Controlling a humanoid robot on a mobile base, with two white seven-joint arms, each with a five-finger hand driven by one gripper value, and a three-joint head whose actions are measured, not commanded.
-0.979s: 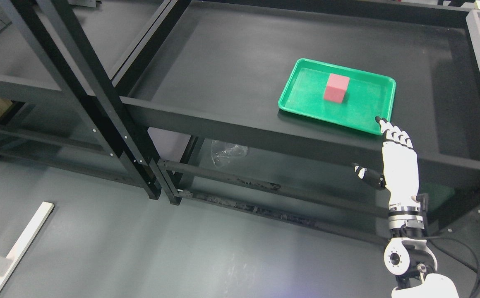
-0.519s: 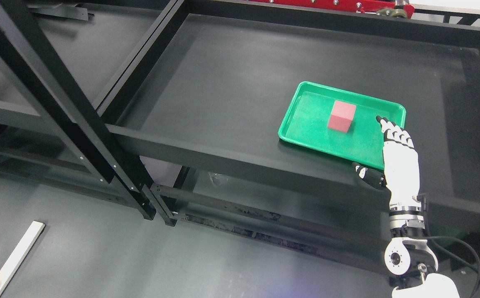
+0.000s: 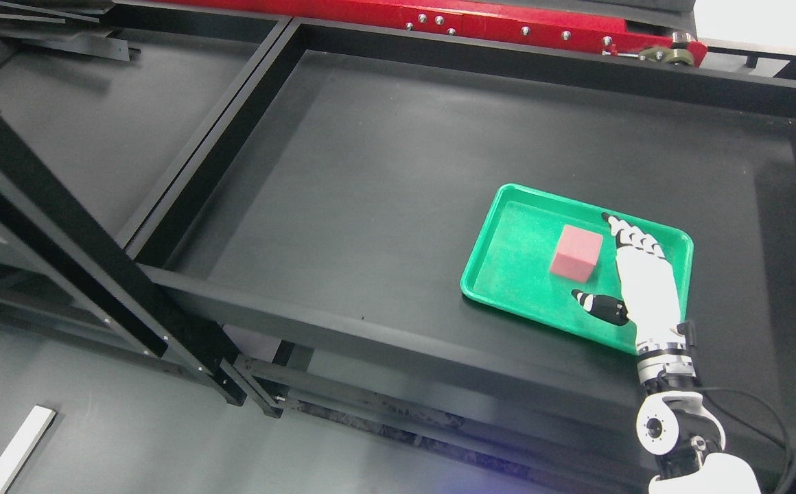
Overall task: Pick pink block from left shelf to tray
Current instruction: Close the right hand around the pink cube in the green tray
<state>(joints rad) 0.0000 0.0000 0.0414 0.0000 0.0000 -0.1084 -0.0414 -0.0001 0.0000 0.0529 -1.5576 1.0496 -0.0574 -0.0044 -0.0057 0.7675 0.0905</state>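
Right hand (image 3: 635,274) flat, fingers extended, empty, over green tray (image 3: 508,288); just beside pink block (image 3: 577,253).

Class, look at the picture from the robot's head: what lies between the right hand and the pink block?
Only a bare strip of the green tray separates the right hand from the pink block; the head view shows it.

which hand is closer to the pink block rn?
Right. The right hand is open over the green plastic tray, just right of the pink cube-shaped block. Left hand is out of view.
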